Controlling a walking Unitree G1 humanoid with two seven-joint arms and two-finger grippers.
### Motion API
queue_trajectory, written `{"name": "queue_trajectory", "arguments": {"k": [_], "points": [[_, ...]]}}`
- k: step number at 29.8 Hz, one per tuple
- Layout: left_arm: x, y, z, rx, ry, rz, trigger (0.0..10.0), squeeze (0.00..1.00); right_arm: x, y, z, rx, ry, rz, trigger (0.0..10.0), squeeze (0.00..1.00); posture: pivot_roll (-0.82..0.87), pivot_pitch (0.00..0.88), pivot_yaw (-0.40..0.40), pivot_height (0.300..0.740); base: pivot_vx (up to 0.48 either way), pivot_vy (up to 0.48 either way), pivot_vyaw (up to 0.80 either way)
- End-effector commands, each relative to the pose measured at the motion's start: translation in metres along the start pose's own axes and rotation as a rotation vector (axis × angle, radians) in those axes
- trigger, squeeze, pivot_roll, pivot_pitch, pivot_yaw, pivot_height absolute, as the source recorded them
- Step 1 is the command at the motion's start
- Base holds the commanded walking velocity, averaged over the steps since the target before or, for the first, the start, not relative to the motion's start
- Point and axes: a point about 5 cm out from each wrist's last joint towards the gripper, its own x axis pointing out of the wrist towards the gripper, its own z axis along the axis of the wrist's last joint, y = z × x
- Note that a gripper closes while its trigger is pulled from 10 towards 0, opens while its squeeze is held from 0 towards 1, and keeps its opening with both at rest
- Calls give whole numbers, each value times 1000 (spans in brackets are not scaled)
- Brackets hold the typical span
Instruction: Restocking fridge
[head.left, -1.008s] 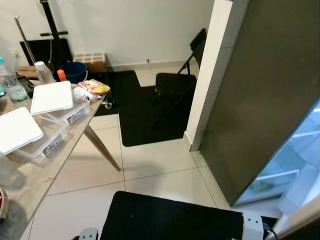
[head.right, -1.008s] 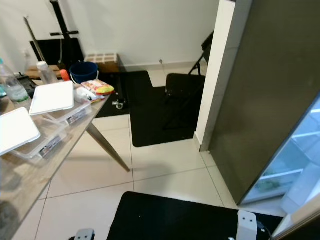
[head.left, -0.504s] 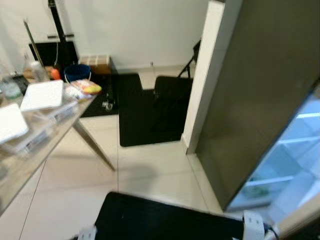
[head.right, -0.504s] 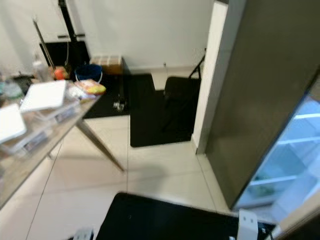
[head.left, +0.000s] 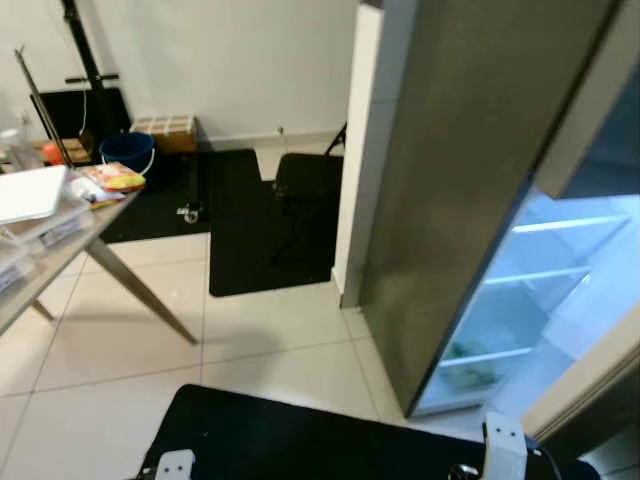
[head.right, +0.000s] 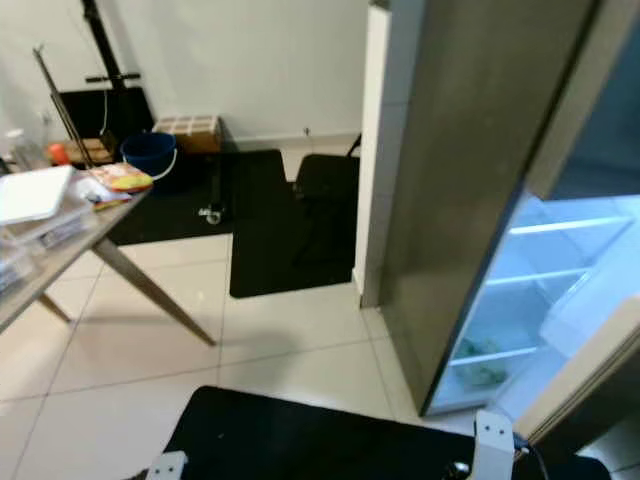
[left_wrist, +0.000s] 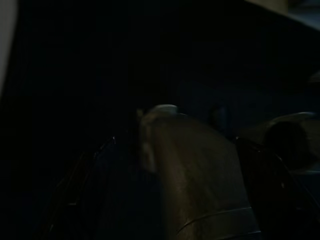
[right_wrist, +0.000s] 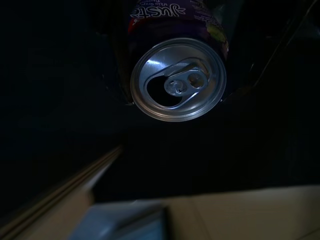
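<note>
The fridge (head.left: 455, 170) stands open on my right, its lit white shelves (head.left: 525, 290) in view, with something green (head.left: 468, 366) low inside. Its pale door edge (head.left: 590, 370) crosses the lower right corner. In the right wrist view, a purple drink can (right_wrist: 177, 75) with a silver top hangs between the black fingers, and my right gripper (right_wrist: 178, 82) is shut on it. The left wrist view is very dark; a brownish container with a pale cap (left_wrist: 185, 170) sits between the fingers of my left gripper (left_wrist: 172, 200).
A wooden table (head.left: 60, 265) on slanted legs stands at the left with lidded clear boxes (head.left: 35, 205) and a snack packet (head.left: 115, 178). A black folding chair (head.left: 305, 185) sits on a dark mat by a white pillar (head.left: 355, 150). A blue bucket (head.left: 127, 153) is by the far wall. A black mat (head.left: 300, 445) lies at my feet.
The whole view has swung to the right: the table has slid toward the left edge and the open fridge's lit shelves fill more of the right side.
</note>
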Motion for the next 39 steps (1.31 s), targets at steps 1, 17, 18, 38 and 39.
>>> {"name": "queue_trajectory", "arguments": {"k": [1,17,18,38,39], "points": [[0,-2,-5,1,24,-4,10000,0,2,8,6,-5,-25,29,10000,0,-30,0,-16,740,0,-424,0],[0,-4,-7,-11,25,2,10000,0,4,36,21,-75,-84,241,10000,0,-30,0,-17,740,0,-112,0],[0,-4,-7,-11,25,2,10000,0,4,39,23,-71,-97,270,10000,0,-30,0,-17,740,0,0,0],[1,-5,-6,-13,20,-3,10000,0,3,54,91,-46,-336,357,10000,0,-34,0,-19,740,0,0,0],[1,-5,-6,-13,21,-3,10000,0,3,51,96,-45,-352,330,10000,0,-34,0,-19,740,0,0,0]]}}
